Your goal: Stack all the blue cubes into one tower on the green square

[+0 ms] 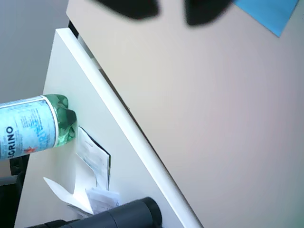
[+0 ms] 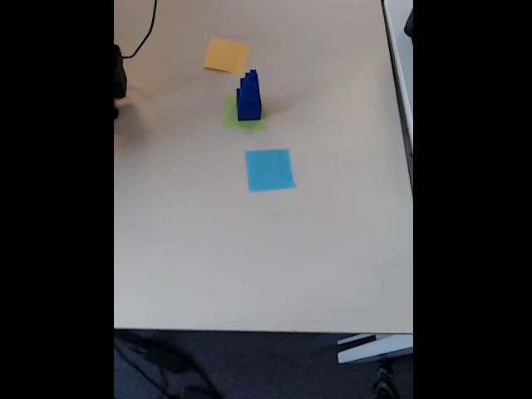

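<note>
Tool (image 1: 172, 10) apart, empty — blue cubes (image 2: 248, 96) towered on green square (image 2: 231, 117)

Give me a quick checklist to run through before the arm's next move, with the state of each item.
1. Blue cubes stacked as one tower: ok.
2. Tower on the green square: ok.
3. Loose cubes left on the table: none seen, ok.
4. Light-blue square bare: ok.
5. Gripper holding nothing: ok, only blurred dark tips in the wrist view.
6. Tower straight: cannot tell, too small.

Wrist view over table (image 1: 228, 118), fixed view high above, sharing light-blue square (image 2: 269, 169).
</note>
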{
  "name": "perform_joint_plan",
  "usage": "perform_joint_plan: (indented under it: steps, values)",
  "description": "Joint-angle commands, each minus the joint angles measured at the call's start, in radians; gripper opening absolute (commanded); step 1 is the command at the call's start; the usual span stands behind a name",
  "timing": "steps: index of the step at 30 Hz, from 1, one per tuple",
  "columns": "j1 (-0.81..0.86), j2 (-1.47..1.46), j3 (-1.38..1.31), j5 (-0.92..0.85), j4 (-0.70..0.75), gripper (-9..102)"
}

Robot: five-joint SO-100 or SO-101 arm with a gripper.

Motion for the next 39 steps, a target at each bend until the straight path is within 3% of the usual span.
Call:
perform_joint_plan:
  steps: [1,7,12,20,33,39]
  values:
    - [0.029,0.143,0.135,-0.089,-0.025,0]
    - [0.054,0.509,0.565,-0.216,-0.166,0]
    - [0.104,0.706,0.792,-0.278,-0.195,0]
    - [0.16,0.881,0.983,-0.333,-0.196,0]
    - [0.098,0.881,1.04,-0.502,-0.143,0]
    - [0.1,0.881,1.077,-0.589,-0.051,0]
